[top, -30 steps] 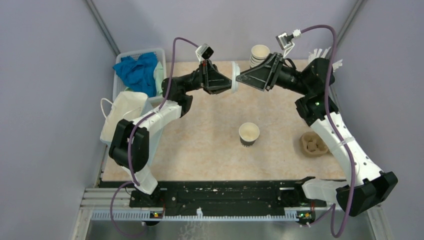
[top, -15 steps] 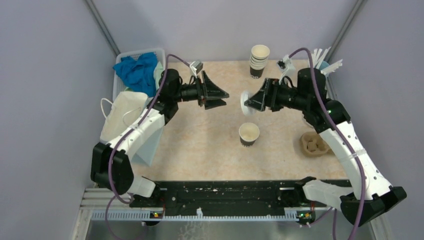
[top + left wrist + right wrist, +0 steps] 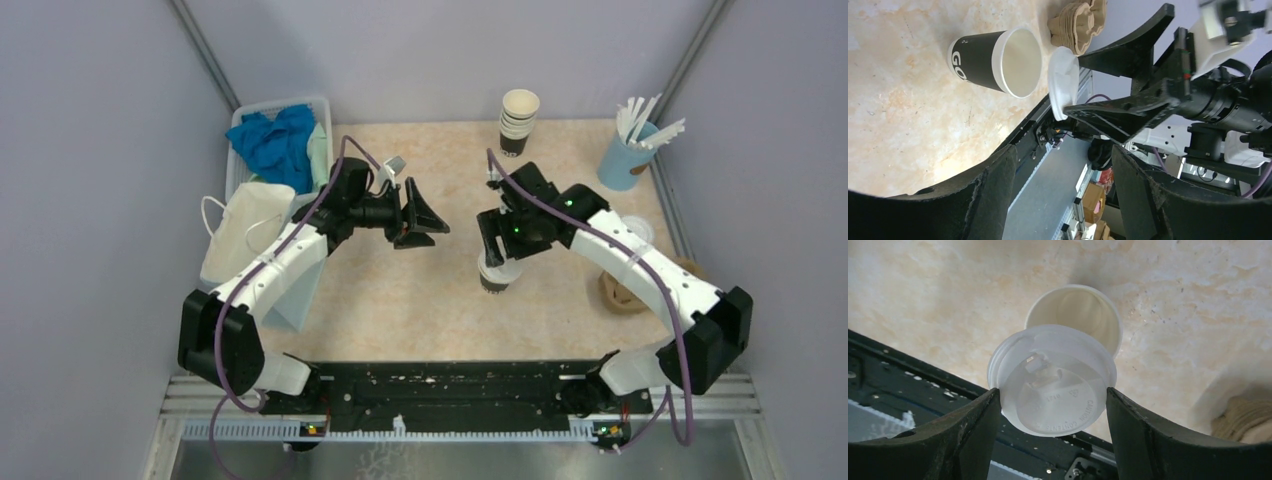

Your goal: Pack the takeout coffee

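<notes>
From above, a dark paper cup (image 3: 492,284) stands on the tabletop (image 3: 400,300) near the middle, a little toward the right. The right pincer (image 3: 497,250) hangs directly over it and covers most of its rim, so what it carries cannot be made out from here. The left pincer (image 3: 432,214) hovers well to the left of the cup, its jaws spread and nothing between them. At the far edge is a stack of cups (image 3: 518,120). A blue holder of white sticks (image 3: 626,160) is at the far right, and a basket with blue cloth (image 3: 275,138) at the far left. A white bag (image 3: 245,235) lies on the left and a cardboard tray (image 3: 622,292) on the right.

The left wrist camera looks across between its own parted fingers (image 3: 993,200). The cup stands open-topped on the tabletop, and a white lid (image 3: 1063,82) is clamped edge-on between the right pincer's fingers, just beside the rim and perhaps touching it.

The right wrist camera shows the lid gripped at its two sides, with the open cup partly hidden behind it. The cardboard tray is at the lower right corner.
</notes>
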Available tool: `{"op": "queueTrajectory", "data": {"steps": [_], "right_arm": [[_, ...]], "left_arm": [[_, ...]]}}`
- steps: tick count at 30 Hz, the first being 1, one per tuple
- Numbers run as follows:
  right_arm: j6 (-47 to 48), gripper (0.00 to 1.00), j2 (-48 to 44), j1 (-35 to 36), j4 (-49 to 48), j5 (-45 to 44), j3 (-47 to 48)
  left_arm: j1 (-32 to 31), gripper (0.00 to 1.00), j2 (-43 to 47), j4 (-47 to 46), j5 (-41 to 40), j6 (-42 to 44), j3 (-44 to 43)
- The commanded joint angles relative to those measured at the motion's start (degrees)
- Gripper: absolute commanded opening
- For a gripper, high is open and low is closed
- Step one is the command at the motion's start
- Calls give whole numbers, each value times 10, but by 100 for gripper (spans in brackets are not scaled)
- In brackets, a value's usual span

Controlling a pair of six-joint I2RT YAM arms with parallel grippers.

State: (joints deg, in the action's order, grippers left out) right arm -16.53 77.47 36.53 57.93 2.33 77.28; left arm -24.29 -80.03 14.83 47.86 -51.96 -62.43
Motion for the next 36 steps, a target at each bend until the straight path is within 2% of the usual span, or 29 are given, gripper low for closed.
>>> {"op": "queueTrajectory", "data": {"steps": [1,4,12,36], "right_arm": [[6,72,32,40,31,-120,42],[11,72,50,55,34,-147,54],[16,72,93,59,8,-137,60],[-7,75,133,71,2,-154,59]], "left_arm": [[0,76,6,8,-2,34,4],[0,75,6,12,0,43,8],[0,76,11,14,1,46,14],[0,77,7,64,15,95,-15]]}}
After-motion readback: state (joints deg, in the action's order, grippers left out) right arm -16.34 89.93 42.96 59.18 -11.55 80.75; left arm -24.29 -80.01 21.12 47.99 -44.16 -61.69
